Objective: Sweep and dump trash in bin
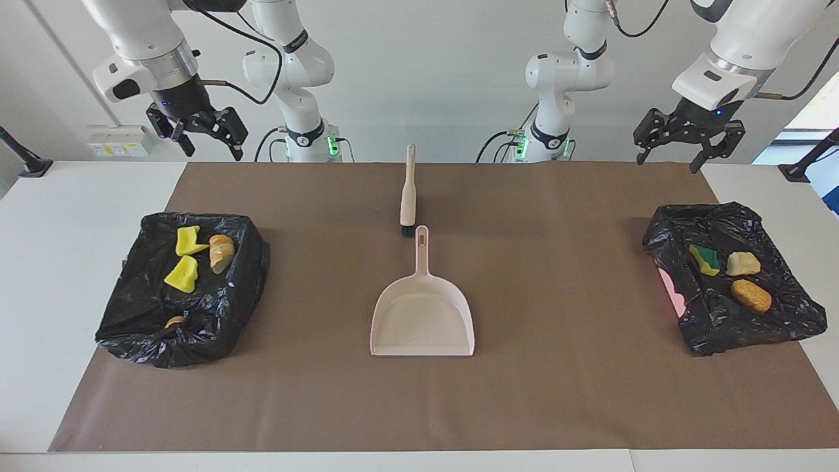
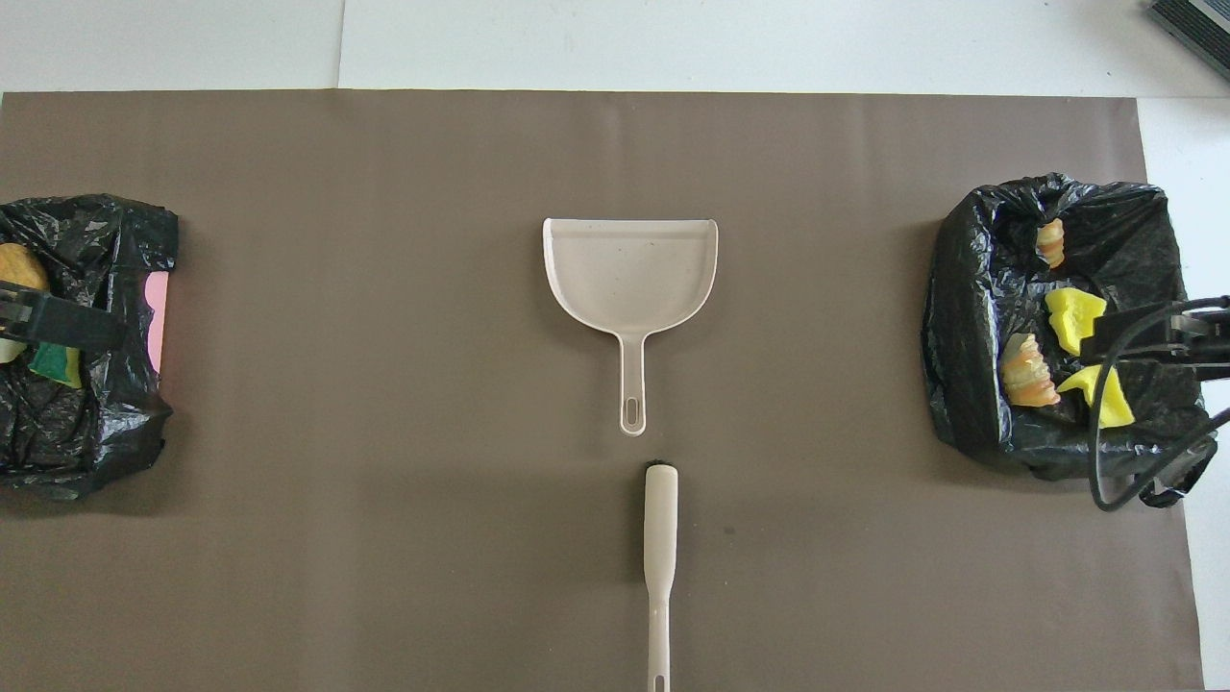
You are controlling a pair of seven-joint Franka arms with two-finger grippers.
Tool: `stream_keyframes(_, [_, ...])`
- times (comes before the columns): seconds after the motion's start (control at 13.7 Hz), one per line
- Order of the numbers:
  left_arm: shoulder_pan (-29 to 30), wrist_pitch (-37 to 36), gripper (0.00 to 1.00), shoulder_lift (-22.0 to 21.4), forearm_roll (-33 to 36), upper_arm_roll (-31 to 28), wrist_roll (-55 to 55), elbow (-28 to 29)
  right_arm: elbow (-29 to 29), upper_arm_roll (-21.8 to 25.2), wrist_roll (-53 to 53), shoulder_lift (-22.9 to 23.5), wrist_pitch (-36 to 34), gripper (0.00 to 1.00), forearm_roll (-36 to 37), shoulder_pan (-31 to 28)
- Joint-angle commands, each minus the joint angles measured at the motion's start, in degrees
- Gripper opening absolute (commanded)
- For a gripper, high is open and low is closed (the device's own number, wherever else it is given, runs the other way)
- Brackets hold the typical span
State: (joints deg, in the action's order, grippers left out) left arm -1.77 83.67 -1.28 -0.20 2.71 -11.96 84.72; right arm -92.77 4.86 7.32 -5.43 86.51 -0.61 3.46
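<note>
The trash lies in two black-bagged bins. The bin [image 1: 131, 321] at the right arm's end holds two yellow chunks [image 1: 183, 274], a bread lump [image 1: 221, 252] and a small brown scrap [image 1: 174, 321]. The bin [image 1: 786, 321] at the left arm's end holds a green-backed sponge [image 1: 704, 259], a tan lump [image 1: 742, 263] and a brown lump [image 1: 751, 295]. A pale dustpan [image 1: 423, 314] and a brush [image 1: 408, 190] lie mid-table, the brush's bristles nearly touching the dustpan's handle end. My left gripper [image 1: 685, 147] hangs open and empty, high over the table edge by its bin. My right gripper [image 1: 213, 147] waits open, raised near its bin.
A brown mat [image 1: 557, 393] covers most of the white table [image 1: 39, 262]. The brush [image 2: 659, 538] lies nearer the robots than the dustpan [image 2: 629, 274], in line with its handle. A cable loop [image 2: 1119, 481] from the right arm hangs over its bin.
</note>
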Motion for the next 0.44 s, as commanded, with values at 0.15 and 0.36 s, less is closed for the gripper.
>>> stream_keyframes(0.15, [0.8,-4.9,1.0,1.1,-0.3,0.7,-0.1,-4.3,-1.4,-0.3,-1.5,-1.1,1.1,1.0,-0.2,-0.7])
stream_keyframes(0.36, [0.7,-4.6,1.0,0.9,-0.5,0.9,0.1,-4.1,-1.4,-0.3,-1.5,-1.1,1.1,1.0,-0.2,-0.7])
